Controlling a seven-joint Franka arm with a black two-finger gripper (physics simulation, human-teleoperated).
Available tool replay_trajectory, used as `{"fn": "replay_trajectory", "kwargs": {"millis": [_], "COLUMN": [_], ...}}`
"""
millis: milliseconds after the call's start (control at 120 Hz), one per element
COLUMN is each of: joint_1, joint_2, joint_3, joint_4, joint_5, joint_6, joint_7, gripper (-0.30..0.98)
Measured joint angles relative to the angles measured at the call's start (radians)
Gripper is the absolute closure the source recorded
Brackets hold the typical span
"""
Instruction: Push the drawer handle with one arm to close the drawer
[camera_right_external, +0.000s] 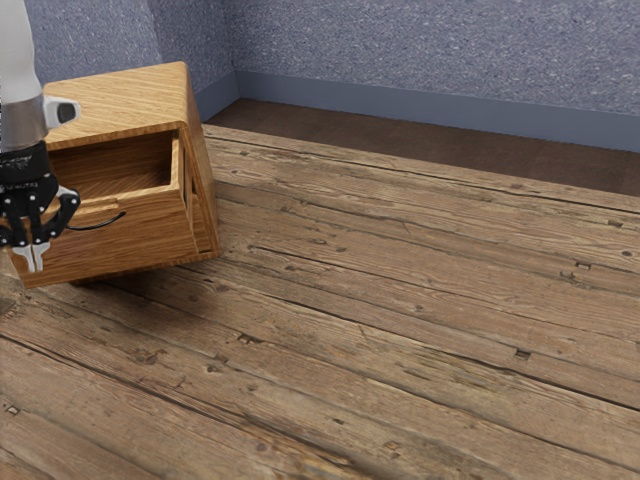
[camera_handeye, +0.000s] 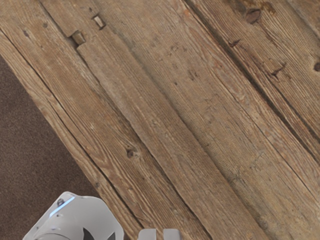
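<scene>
The drawer handle (camera_right_external: 103, 223), a thin dark curved bar, lies just beside our jaws (camera_right_external: 36, 264), towards the exterior view's right and a little higher than their tips. It is fixed to the front of the wooden drawer (camera_right_external: 130, 246), which juts out of its cabinet with the hollow inside in plain sight, so the drawer is open. Our jaws are narrow, the two tips close together, with nothing to be seen between them. They overlap the drawer front in the exterior view; whether they touch it or the handle we cannot tell.

Behind the jaws and higher up is the wooden cabinet (camera_right_external: 125, 98), and above them comes our arm (camera_right_external: 18, 65). The plank surface (camera_right_external: 400, 300) stretches away from the jaws towards the exterior view's right, with a brown floor (camera_right_external: 330, 134) and a speckled blue-grey wall (camera_right_external: 430, 55) well apart from them. In the wrist view we also see a pale rounded housing (camera_handeye: 82, 217) with a blue strip.

We judge that we are at the approach, or right at the start of the push. Next we should set the narrow jaws squarely against the handle, then press steadily towards the cabinet, following the drawer's own line so that it does not bind.
</scene>
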Motion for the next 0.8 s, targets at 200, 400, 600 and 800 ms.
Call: {"fn": "replay_trajectory", "kwargs": {"millis": [200,400,600,800], "joint_1": [0.008,0.007,0.002,-0.001], "joint_2": [0.026,0.032,0.033,0.07], "joint_3": [0.011,0.02,0.022,0.032], "joint_4": [-0.007,-0.049,-0.091,-0.102], "joint_5": [0.032,0.067,0.097,0.119], "joint_6": [0.077,0.155,0.24,0.313], "joint_7": [0.031,0.054,0.07,0.081], "gripper": [0.78,0.79,0.79,0.79]}}
